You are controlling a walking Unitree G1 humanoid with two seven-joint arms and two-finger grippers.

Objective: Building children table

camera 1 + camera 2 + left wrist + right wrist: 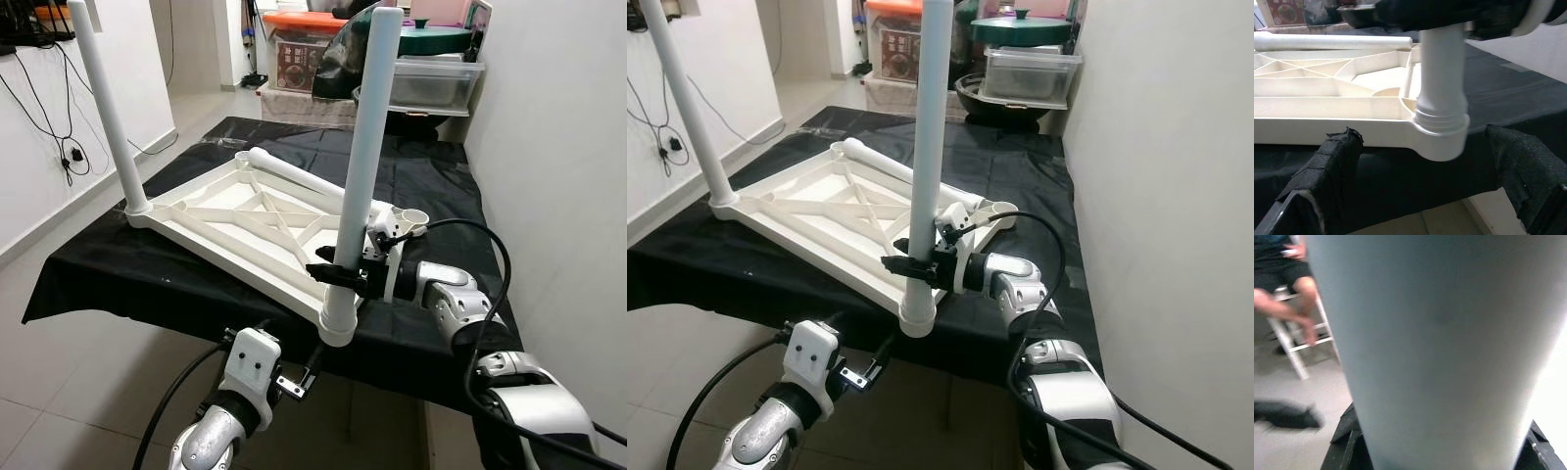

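From my head, I am looking down at the white tabletop lying upside down on a black cloth spread over a low platform. My right pincer is clamping its black fingers around the near leg, which is standing upright in the tabletop's nearest corner socket, just above that socket. A far leg is standing upright in the corner on my left, and a loose leg is lying across the far edge of the tabletop. My left pincer is just past the platform's near edge, above its height, near the socket but apart from it; from here I cannot tell how its fingers are set.

My left wrist is showing what my head cannot: its two padded fingers are standing well apart, one to each side of the corner socket, touching neither it nor the leg, and the leg's ribbed collar is sitting in the socket.

My right wrist is pressing so close that the near leg is blurring across the view. Beside it, a person is sitting on a white stool.
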